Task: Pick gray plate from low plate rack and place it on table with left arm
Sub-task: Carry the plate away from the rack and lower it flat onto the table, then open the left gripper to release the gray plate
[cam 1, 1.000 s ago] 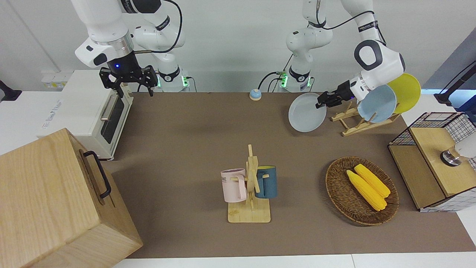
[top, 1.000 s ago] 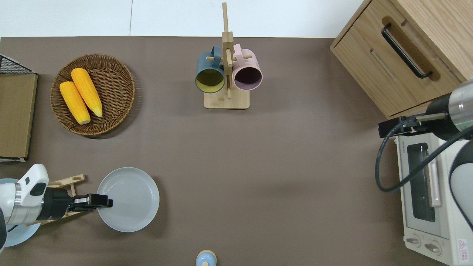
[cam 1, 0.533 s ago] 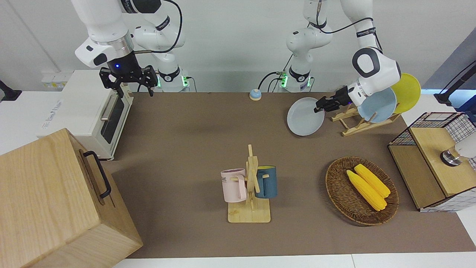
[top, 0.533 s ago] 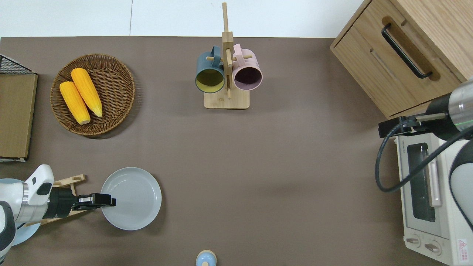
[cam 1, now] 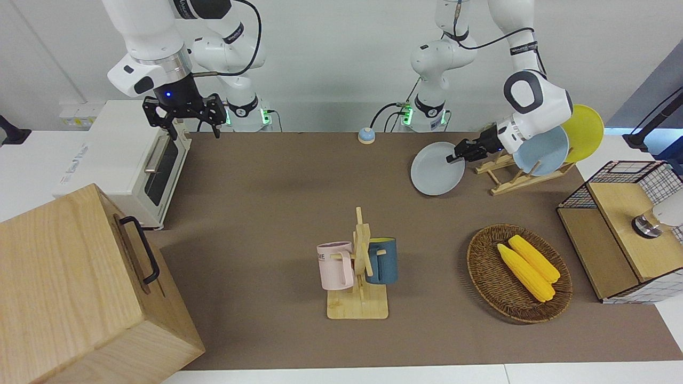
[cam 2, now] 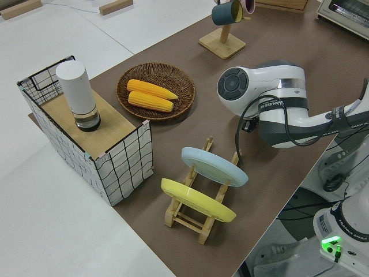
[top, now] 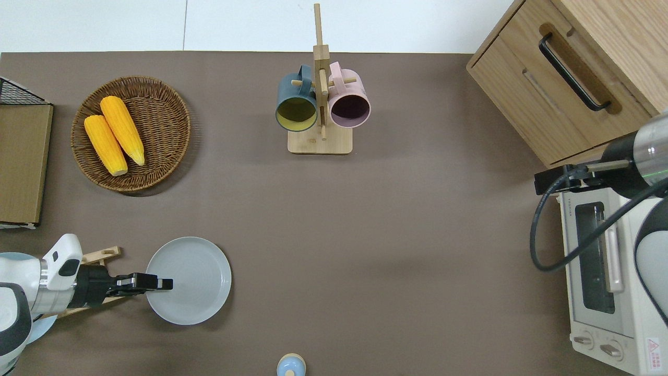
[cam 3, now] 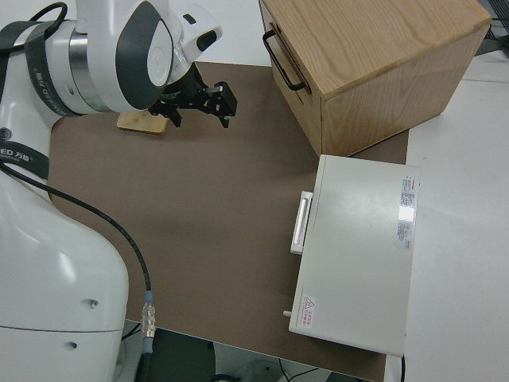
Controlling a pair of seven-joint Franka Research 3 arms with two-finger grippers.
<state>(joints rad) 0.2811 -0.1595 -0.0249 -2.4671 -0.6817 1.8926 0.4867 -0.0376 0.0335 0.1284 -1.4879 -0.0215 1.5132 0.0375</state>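
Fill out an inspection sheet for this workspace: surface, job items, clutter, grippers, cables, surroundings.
Surface: brown table, nothing spilled.
Job items: gray plate out of the low plate rack, beside it, being let go at its rim; whether it touches the table is unclear. Light blue plate and yellow plate remain racked.
Clutter: basket with two corn cobs, mug stand with two mugs, small bell.
Grippers: left gripper opening at the plate's rim; right arm parked, right gripper open.
Cables: black cable on the right arm.
Surroundings: toaster oven, wooden cabinet, wire crate.
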